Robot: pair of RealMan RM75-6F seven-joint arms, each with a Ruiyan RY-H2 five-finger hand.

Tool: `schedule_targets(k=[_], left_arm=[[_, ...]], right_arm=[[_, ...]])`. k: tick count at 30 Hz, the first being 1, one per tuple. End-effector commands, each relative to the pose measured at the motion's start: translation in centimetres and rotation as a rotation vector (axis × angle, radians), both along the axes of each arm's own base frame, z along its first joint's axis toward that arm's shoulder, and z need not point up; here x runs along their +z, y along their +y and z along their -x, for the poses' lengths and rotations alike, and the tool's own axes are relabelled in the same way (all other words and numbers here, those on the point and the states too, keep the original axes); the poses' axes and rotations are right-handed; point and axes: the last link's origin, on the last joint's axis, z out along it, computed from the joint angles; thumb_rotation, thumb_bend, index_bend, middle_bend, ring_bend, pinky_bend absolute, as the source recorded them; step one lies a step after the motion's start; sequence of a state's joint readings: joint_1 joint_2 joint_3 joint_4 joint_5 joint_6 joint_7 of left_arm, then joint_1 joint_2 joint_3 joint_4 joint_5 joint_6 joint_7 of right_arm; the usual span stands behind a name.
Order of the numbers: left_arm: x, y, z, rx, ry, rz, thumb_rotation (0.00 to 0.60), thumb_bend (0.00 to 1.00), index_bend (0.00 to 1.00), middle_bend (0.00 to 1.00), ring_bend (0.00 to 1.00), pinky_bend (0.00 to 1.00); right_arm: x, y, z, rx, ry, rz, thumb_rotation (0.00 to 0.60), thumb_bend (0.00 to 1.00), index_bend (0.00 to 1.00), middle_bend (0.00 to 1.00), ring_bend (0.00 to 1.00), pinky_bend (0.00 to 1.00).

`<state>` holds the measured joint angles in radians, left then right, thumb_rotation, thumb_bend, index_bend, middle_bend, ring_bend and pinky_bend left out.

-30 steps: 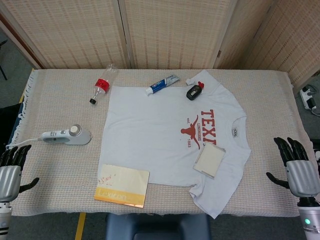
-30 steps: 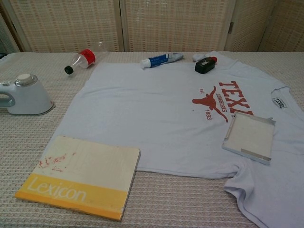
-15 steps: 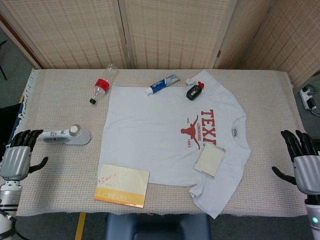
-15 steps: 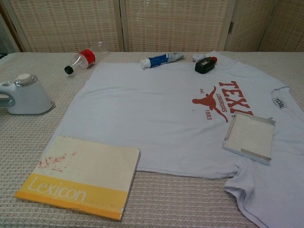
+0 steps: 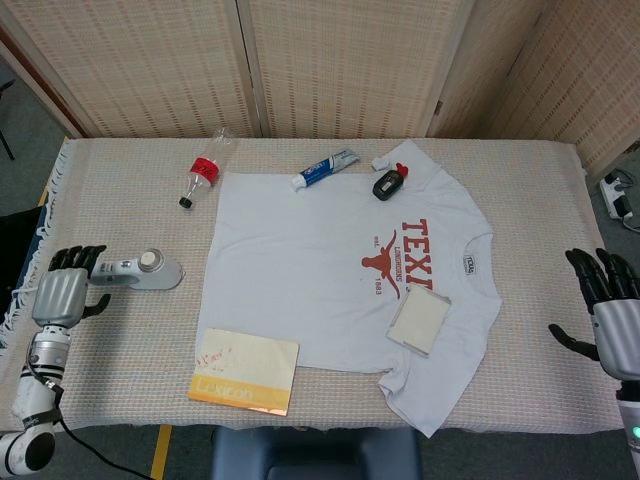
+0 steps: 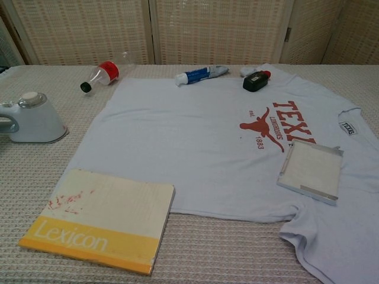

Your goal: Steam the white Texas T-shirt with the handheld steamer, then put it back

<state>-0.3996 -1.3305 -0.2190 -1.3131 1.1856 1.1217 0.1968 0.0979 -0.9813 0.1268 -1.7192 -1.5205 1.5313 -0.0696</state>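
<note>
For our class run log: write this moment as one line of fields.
phase: reaching | left hand: open, at steamer handle | right hand: open, idle | T-shirt: flat, case on it

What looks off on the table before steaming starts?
Clutter sits on the T-shirt: a flat square case below the print, a small black item near the sleeve, and the toothpaste tube overlapping the top edge. The Lexicon book covers a bottom corner. A bottle lies tipped over beside it.
</note>
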Motion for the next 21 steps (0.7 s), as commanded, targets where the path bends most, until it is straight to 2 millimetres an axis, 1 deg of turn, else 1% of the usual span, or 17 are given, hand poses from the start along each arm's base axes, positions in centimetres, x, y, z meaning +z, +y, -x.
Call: schedule_targets(k=[1,4,11,16,21], left_arm=[[-0.8,0.4,0.3,0.016,0.0,0.005,0.6,0.33,0.18,0.21,0.14,0.15],[-1.5,0.7,0.5,0.019,0.012,0.007,0.6,0.33,0.18,0.21,0.14,0.15],[-3.1,2.5,0.6,0.024,0.037,0.0,0.6,0.33,0.18,0.21,0.14,0.16],[-3.9,3.9,0.7,0.024,0.078,-0.012,0.6,0.32,0.18,0.21,0.15,0.17],[-4.3,5.2,1.1,0.051,0.085,-0.022,0.6,0.32,0.19,0.22,0.16,0.17]], right_arm=[[-0.1,0.0,0.1,-0.005,-0.002,-0.006,0.6,0.09,0.0,0.1,0.0,0.07],[-0.2,-0.2,0.1,-0.008,-0.004,-0.012,0.6,0.09,0.0,0.1,0.0,0.07],[-0.4,-0.3,0.0,-0.002,-0.008,-0.022,0.6,0.09,0.0,0.1,0.0,0.07],[-0.4,-0.3,0.0,-0.01,-0.007,-0.023,0.6,0.09,0.0,0.1,0.0,0.07],[-0.4,-0.1,0.0,-0.015,-0.009,-0.024,0.6,0.09,0.0,0.1,0.0,0.07]])
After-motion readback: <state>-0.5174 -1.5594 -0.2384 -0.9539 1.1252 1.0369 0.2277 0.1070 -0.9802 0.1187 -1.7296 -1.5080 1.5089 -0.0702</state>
